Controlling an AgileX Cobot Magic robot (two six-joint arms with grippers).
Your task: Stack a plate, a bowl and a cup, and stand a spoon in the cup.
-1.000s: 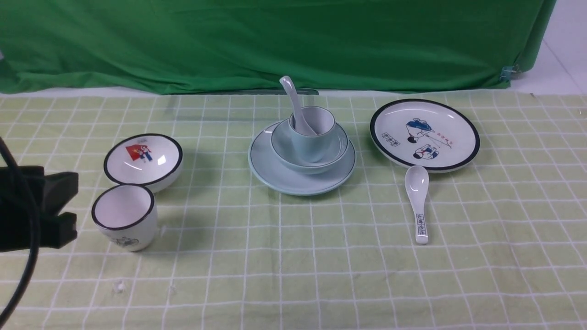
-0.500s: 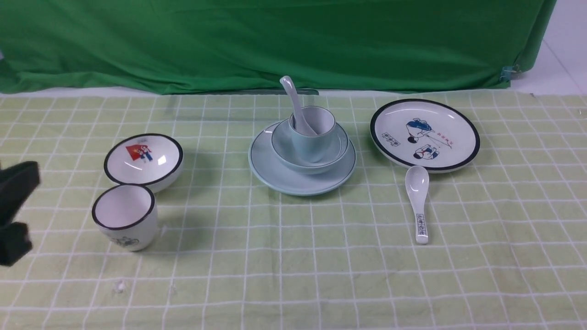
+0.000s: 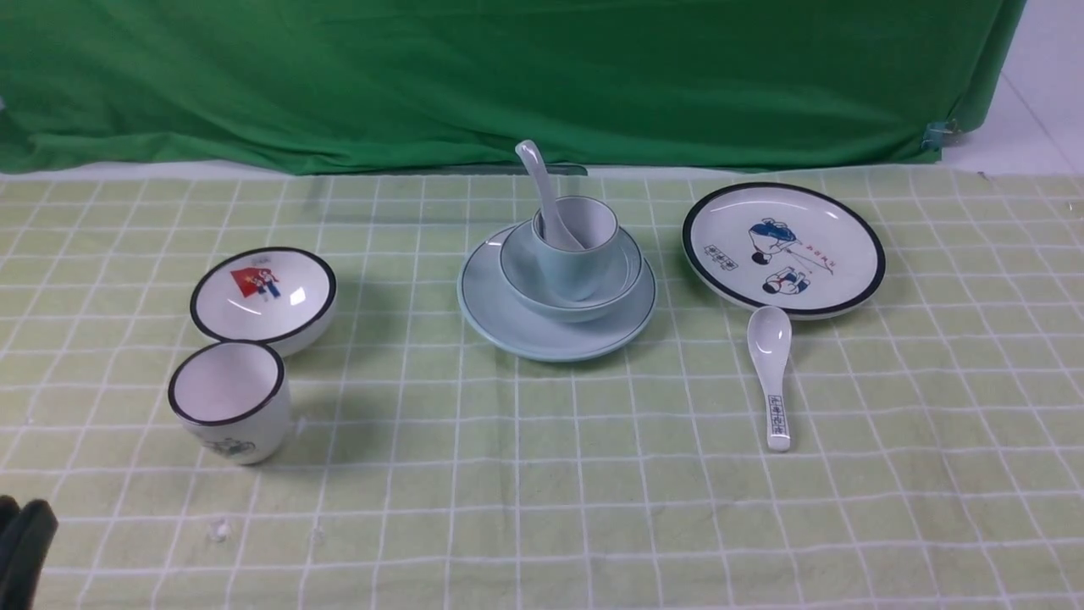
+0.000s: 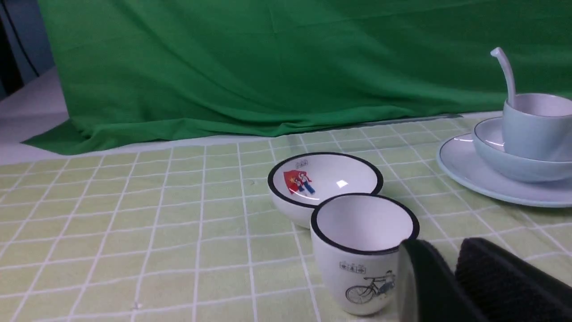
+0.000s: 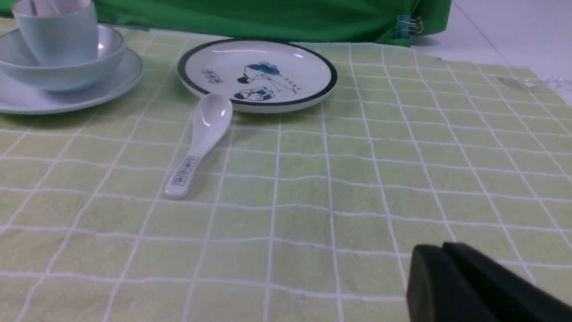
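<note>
The pale blue-green plate point(image 3: 508, 326) lies mid-table. The pale blue-green bowl point(image 3: 529, 292) sits on it, and the small pale blue-green cup point(image 3: 572, 267) stands in the bowl. The plain glossy spoon point(image 3: 542, 191) stands in the cup, handle leaning up and left. The stack also shows in the left wrist view point(image 4: 532, 129) and the right wrist view point(image 5: 58, 40). My left gripper point(image 3: 19, 542) is at the front left corner, jaws together and empty, near the white cup point(image 4: 362, 250). My right gripper point(image 5: 440, 250) is shut and empty, low over the cloth, and out of the front view.
A white black-rimmed bowl point(image 3: 262, 296) and a white black-rimmed cup point(image 3: 230, 411) stand at the left. A cartoon plate point(image 3: 783, 250) and a white spoon with dark characters point(image 3: 772, 373) lie at the right. A green backdrop point(image 3: 508, 76) hangs behind.
My left gripper has drawn back from the left edge to the front left corner, and its jaws have come together. The stack and the other dishes have not moved.
</note>
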